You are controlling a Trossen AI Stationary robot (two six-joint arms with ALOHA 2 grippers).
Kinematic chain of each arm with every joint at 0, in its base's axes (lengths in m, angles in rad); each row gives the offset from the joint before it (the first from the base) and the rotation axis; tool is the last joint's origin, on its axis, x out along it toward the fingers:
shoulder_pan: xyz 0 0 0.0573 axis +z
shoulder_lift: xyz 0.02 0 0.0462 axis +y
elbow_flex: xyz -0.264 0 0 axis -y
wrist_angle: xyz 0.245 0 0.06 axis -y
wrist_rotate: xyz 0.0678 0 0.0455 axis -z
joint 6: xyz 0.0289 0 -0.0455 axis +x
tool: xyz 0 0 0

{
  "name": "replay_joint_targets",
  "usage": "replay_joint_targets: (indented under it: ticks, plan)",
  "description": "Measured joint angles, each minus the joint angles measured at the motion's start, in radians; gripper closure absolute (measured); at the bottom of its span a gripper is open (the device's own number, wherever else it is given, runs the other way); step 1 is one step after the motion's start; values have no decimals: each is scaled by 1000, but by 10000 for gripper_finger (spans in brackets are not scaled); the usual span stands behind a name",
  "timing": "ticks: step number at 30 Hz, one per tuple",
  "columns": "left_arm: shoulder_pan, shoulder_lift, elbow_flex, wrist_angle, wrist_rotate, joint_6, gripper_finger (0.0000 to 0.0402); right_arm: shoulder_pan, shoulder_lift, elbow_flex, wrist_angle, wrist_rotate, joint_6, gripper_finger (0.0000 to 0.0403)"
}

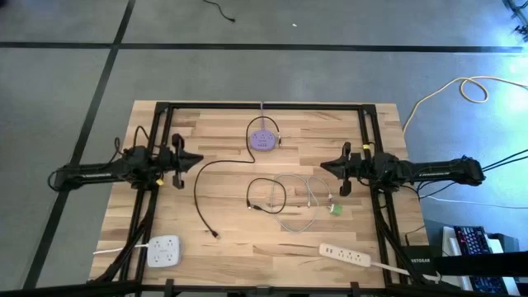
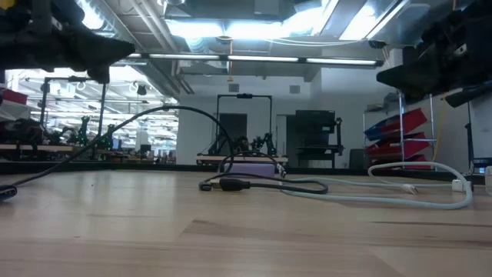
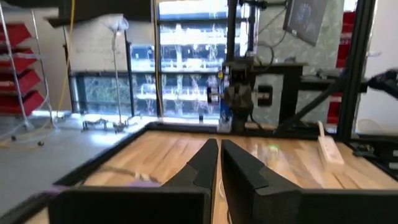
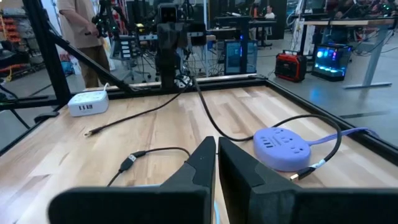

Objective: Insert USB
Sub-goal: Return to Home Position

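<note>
High view: left hand (image 1: 199, 157) and right hand (image 1: 322, 165), clenched empty, hover at opposite table (image 1: 239, 256) sides, cables (image 1: 196, 202) between.

Wood-plank table (image 1: 247, 247), smooth purple plastic outlet extension (image 1: 262, 139), matt black cable (image 1: 195, 194)

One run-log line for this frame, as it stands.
left gripper: shut, empty, raised over table left side | right gripper: shut, empty, raised at right | purple outlet: no USB inserted | black USB cables: loose on table

The round extension (image 1: 262, 139) lies far-centre, the square extension (image 1: 163, 251) near-left, the strip (image 1: 345, 255) near-right, cables (image 1: 285, 195) apparently overlapping between.
</note>
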Motion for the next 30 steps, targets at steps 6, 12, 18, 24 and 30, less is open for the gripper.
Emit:
replay_joint_targets:
  ticks: [6,12,18,24,30]
  plan:
    - [-16,-31,0,-81,10,20,396,0,0,0,-28,-33,-14,403]
    - [-22,-31,0,-87,11,36,396,0,0,0,-45,-24,-15,403]
    - [-22,-31,0,-107,11,45,396,0,0,0,-53,-24,-17,403]
    - [-21,-31,1,-128,7,33,396,0,0,-1,-54,-23,-26,403]
    - [-21,-31,1,-123,-43,-80,396,-1,0,-1,-152,-25,157,402]
